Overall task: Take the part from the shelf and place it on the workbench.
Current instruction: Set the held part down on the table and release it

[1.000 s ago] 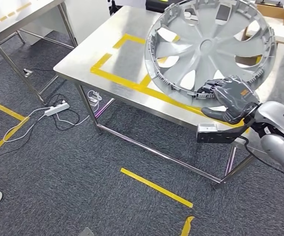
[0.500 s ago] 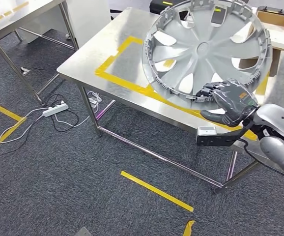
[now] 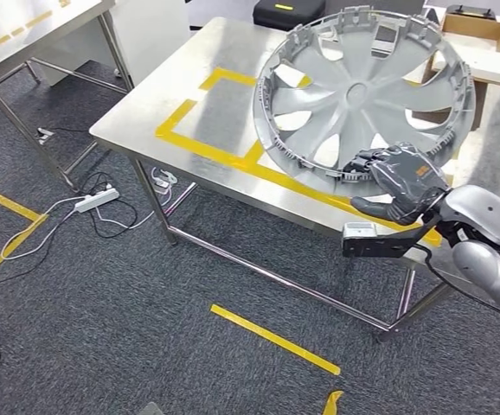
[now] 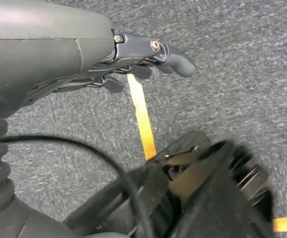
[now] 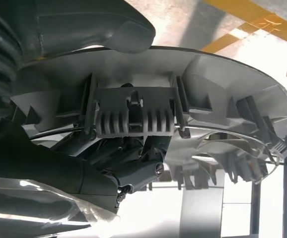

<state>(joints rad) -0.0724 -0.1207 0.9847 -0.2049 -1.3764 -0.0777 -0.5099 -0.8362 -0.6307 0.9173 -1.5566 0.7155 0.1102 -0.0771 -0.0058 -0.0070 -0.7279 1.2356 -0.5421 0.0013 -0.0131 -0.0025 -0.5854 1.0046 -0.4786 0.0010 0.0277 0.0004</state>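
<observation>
The right hand point(image 3: 400, 180) holds the big grey wheel cover point(image 3: 363, 93) by its rim at about 5 o'clock. Its fingers point(image 5: 134, 168) pinch the rim, with the thumb on the other side. The wheel cover hangs tilted over the shiny worktop point(image 3: 150, 108) with yellow tape point(image 3: 198, 147). The left hand point(image 4: 97, 54) hangs over the grey floor point(image 4: 247, 64), fingers straight and holding nothing.

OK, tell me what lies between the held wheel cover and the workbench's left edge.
In the head view, just bare steel top and yellow tape lines lie between the wheel cover and the workbench edge.
</observation>
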